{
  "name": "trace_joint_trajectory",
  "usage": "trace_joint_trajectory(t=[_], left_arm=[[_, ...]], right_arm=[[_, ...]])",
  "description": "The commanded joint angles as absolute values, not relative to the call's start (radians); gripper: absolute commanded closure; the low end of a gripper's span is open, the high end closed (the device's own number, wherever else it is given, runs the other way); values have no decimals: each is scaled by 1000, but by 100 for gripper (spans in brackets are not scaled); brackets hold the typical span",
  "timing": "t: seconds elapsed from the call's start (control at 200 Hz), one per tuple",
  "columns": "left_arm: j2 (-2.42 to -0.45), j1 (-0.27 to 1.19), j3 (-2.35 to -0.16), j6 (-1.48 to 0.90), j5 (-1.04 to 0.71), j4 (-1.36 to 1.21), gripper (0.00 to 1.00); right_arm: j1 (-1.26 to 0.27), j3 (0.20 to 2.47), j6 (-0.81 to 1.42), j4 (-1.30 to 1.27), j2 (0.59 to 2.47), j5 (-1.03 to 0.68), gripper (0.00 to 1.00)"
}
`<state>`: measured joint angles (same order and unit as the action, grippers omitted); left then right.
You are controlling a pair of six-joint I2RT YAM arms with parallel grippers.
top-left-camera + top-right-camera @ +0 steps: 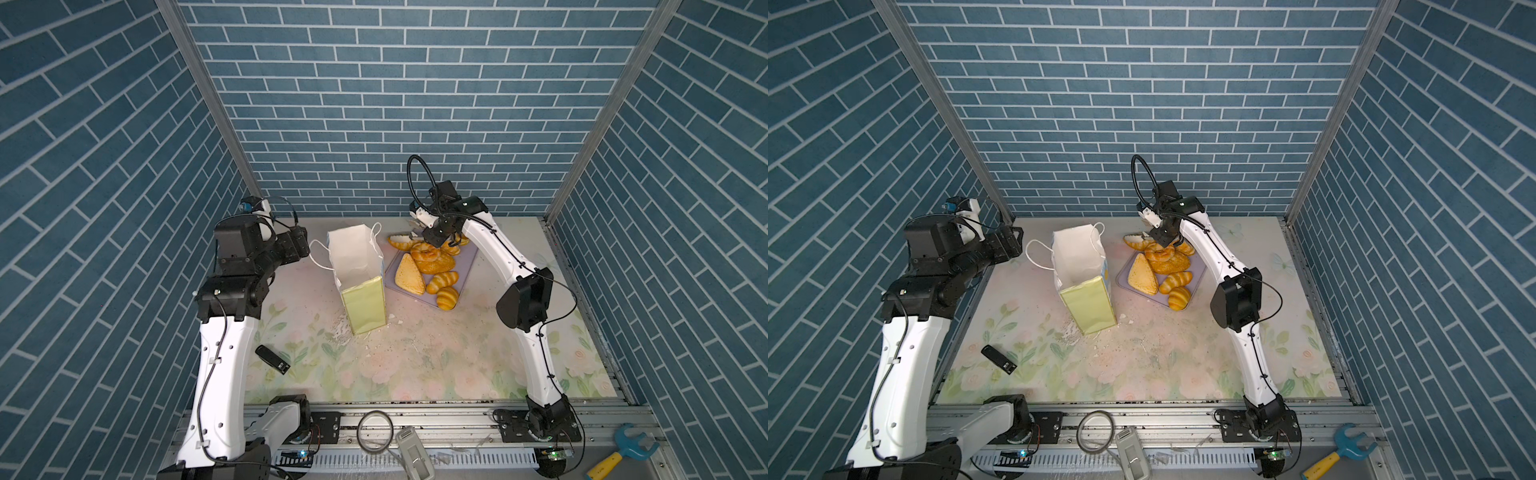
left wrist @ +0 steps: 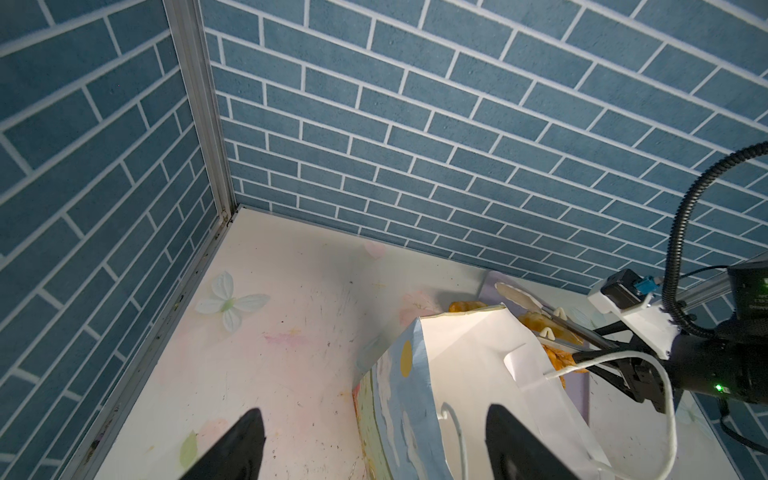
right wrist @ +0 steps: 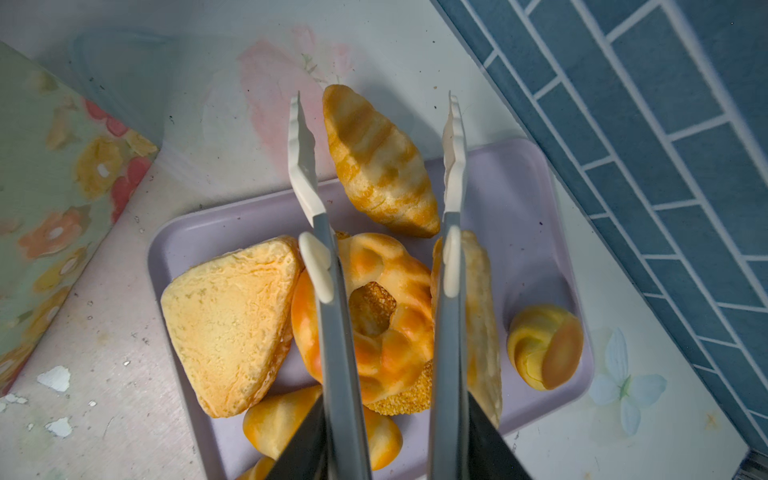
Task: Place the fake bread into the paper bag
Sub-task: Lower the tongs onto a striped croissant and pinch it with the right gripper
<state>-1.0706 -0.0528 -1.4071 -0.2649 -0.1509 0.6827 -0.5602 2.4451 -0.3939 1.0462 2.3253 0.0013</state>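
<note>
Bread (image 1: 430, 266) heaped on the tray (image 3: 519, 199), none visible in the paper bag (image 1: 357, 266): the task looks barely begun.
Glossy golden-orange pieces lie just beside the upright, open bag. The right gripper (image 3: 395, 457) clamps tongs (image 3: 305, 178), whose white tips stand apart on either side of a ridged croissant (image 3: 378, 162), not yet pinching it. The left gripper (image 2: 374, 444) gapes wide near the bag's rim, holding nothing.

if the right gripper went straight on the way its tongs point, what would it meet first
Probably the croissant at the far edge of the tray: it lies between the open tips of the tongs that the right gripper holds. Depth is unclear; the tips may reach the table first.
</note>
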Motion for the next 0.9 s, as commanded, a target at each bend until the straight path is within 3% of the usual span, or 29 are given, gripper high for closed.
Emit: trace_joint_trajectory(t=[0.0, 0.52, 0.895], left_arm=[[-1060, -57, -1409, -257, -137, 693, 15], [-1086, -57, -1418, -267, -158, 683, 16], [-1098, -57, -1437, -257, -169, 686, 15]], right_arm=[[-567, 2482, -423, 1034, 2352, -19, 52], [-567, 2533, -373, 988, 2462, 59, 46], [-574, 2557, -333, 1038, 2466, 54, 60]])
